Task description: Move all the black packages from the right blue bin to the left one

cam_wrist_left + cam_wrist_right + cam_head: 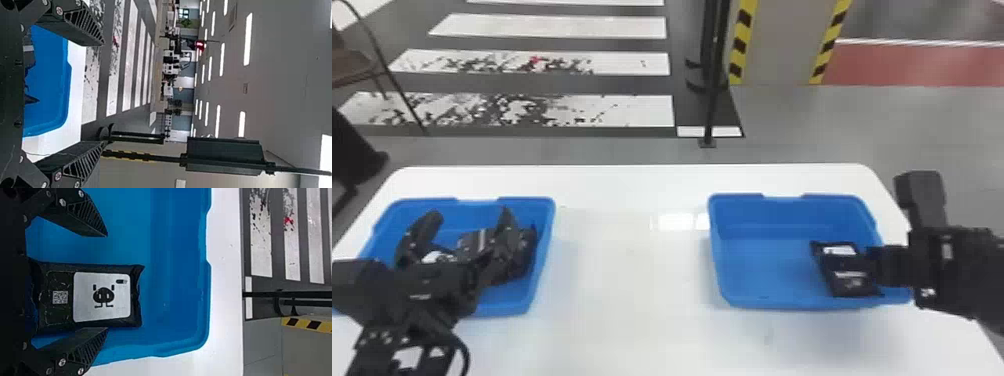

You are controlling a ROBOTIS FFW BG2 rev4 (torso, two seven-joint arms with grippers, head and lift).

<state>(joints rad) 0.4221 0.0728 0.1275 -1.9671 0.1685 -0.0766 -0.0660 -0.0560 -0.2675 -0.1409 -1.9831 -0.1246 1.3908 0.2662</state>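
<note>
We have one black package [101, 297] in the right blue bin [757, 270], between our spread right jaws [892, 265]; our left jaws [468, 220] gape over the left bin [544, 255], its packages [522, 255] too hidden to count.

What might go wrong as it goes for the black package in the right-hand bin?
The black package sits nearer one of the right arm's open jaws than the other, so closing might shove it sideways or catch its edge. 
It lies near the wall of the right bin, which the jaws might bump. 
The left arm is over the left bin, so the arms might collide during delivery.
</note>
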